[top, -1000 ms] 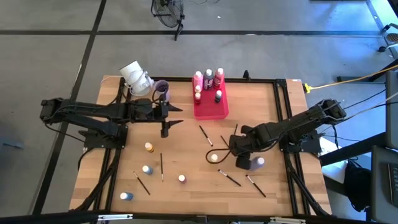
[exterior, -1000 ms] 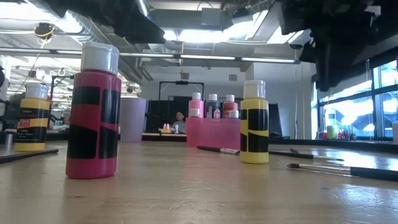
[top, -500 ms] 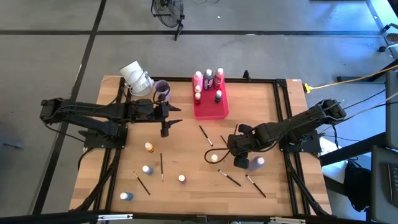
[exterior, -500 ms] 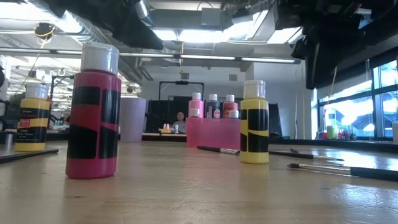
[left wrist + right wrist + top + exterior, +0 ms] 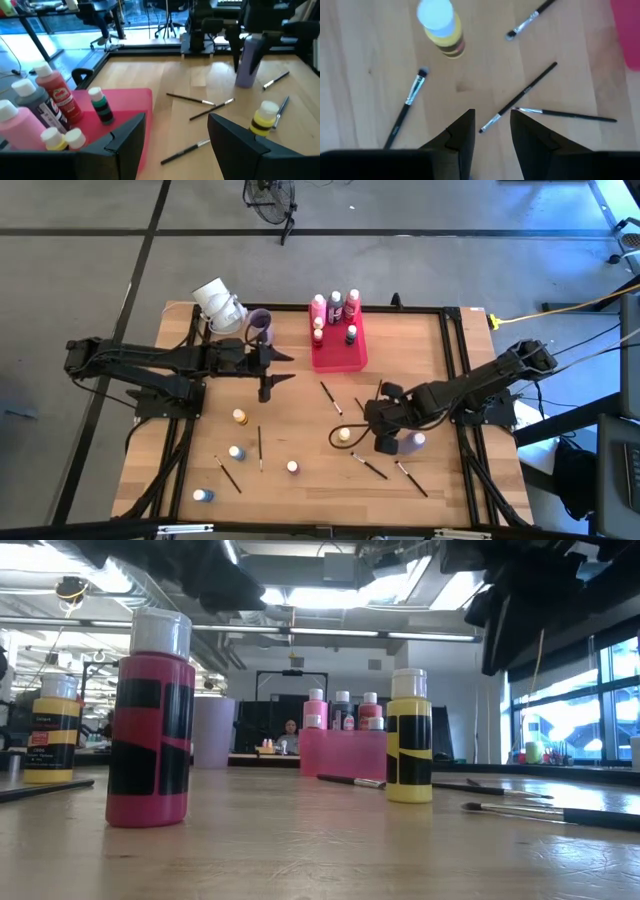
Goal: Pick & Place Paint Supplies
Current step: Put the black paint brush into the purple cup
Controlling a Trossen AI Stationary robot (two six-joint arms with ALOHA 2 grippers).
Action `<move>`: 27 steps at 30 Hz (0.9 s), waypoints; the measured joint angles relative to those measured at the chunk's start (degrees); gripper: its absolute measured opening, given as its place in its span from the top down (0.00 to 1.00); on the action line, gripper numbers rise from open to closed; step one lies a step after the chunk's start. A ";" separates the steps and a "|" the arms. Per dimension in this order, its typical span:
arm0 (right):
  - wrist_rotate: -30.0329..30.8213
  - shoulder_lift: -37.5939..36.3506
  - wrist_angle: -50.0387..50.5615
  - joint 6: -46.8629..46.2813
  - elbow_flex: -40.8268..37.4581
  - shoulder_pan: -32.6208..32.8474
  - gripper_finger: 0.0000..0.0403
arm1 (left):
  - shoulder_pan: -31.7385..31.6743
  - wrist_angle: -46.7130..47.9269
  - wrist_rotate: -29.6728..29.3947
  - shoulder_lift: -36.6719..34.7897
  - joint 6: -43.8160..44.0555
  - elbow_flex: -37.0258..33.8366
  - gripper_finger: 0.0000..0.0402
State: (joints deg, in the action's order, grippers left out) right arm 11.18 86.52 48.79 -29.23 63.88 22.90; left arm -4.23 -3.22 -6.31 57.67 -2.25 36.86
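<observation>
Paint bottles stand loose on the wooden table: a yellow one (image 5: pixel 344 434), a purple one (image 5: pixel 412 442), and an orange (image 5: pixel 240 416), a blue (image 5: pixel 236 452) and a pink one (image 5: pixel 292 467). Thin dark brushes (image 5: pixel 331 398) lie flat among them. My right gripper (image 5: pixel 492 125) hangs open, pointing steeply down over a brush (image 5: pixel 520 97) next to the yellow bottle (image 5: pixel 440 25), with nothing between its fingers. My left gripper (image 5: pixel 172 145) stands open and about level above the table's left half, near the pink tray (image 5: pixel 135 100), and holds nothing.
The pink tray (image 5: pixel 338 352) at the far middle holds several upright bottles (image 5: pixel 335 305). A lilac cup (image 5: pixel 260 323) and a white object (image 5: pixel 218 302) stand at the far left. More brushes (image 5: pixel 369 466) and a blue bottle (image 5: pixel 203 495) lie toward the near edge.
My right gripper has turned at the wrist and swung a little toward the table's left, staying above the brushes with the gap between its fingers unchanged. No bottle or brush has moved.
</observation>
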 joint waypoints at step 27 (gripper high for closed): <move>-9.72 4.75 -2.55 -3.85 -0.07 0.57 0.68 | 0.09 -3.03 -0.09 0.00 2.98 -0.01 0.48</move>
State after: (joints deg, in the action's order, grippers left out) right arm 1.46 91.27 46.24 -33.08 63.81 23.47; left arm -4.14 -6.24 -6.39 57.67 0.73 36.85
